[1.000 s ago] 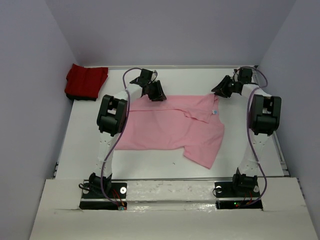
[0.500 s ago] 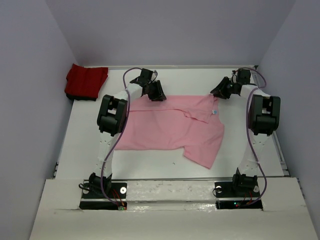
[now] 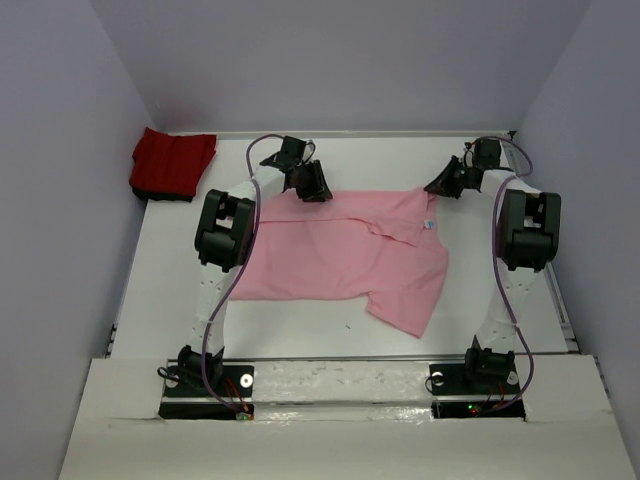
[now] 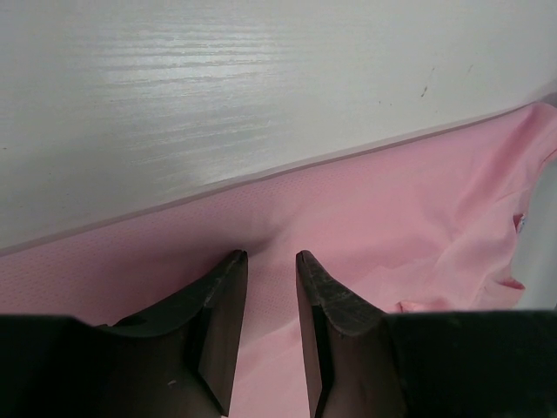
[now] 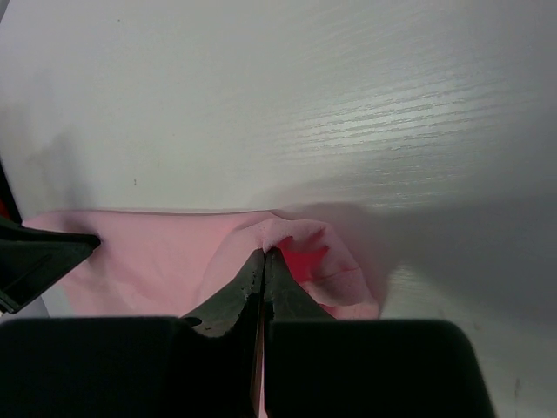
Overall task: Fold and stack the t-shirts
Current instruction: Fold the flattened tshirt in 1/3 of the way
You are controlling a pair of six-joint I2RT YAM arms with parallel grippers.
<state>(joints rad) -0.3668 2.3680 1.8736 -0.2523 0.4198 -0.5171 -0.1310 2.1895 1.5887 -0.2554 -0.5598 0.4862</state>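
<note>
The pink shirt (image 3: 340, 255) lies spread flat in the middle of the desk (image 3: 170, 290). Its long axis runs left to right, and its collar (image 3: 400, 225) points toward the far right. One short sleeve (image 3: 410, 300) trails out toward the near right.

At the shirt's far right corner, my right end effector (image 5: 264, 252) is clenched. Its fingertips meet on a small raised pucker of the pink cloth, right at the edge where the cloth ends and bare desk begins.

Near the middle of the same edge, my left end effector (image 4: 271, 255) rests on the shirt. Its fingers stand a little apart, with pink cloth showing in the gap, so nothing is pinched there.

The red shirt (image 3: 172, 163) sits well apart, a folded bundle in the far left corner of the desk against the wall.
</note>
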